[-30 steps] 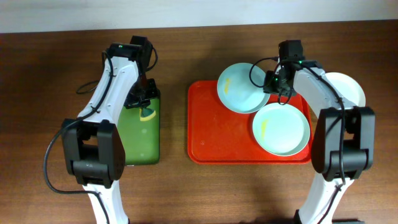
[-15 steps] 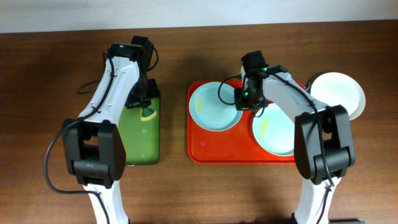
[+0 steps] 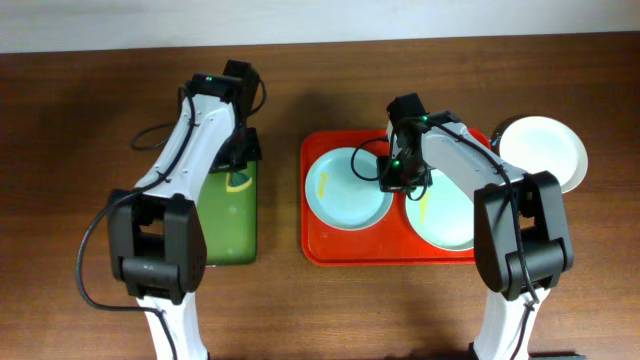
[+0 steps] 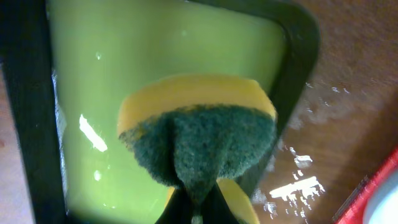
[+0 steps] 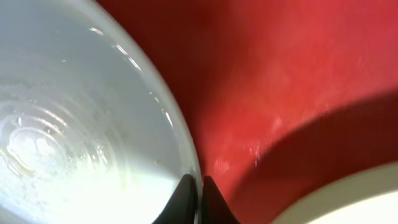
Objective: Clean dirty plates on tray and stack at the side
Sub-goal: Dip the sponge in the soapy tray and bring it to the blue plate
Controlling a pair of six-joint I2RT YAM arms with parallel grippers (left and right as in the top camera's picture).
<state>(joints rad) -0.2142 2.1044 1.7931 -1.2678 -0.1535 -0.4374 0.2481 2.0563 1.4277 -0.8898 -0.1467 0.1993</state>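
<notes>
A red tray (image 3: 320, 240) holds two pale blue plates. The left plate (image 3: 340, 190) has a faint yellow smear. My right gripper (image 3: 392, 178) is shut on its right rim, seen in the right wrist view (image 5: 198, 186) pinching the plate (image 5: 74, 124). The second plate (image 3: 450, 215) lies at the tray's right. A third white plate (image 3: 545, 150) sits on the table to the right of the tray. My left gripper (image 3: 243, 150) is shut on a yellow and green sponge (image 4: 199, 137) above the green tray (image 4: 112, 74).
The green tray (image 3: 225, 225) with a dark rim lies left of the red tray, with a narrow strip of brown table (image 3: 280, 200) between them. Cables trail from both arms.
My right gripper has dragged the held plate from the tray's back middle to its left side. My left gripper shifted slightly right with the sponge.
</notes>
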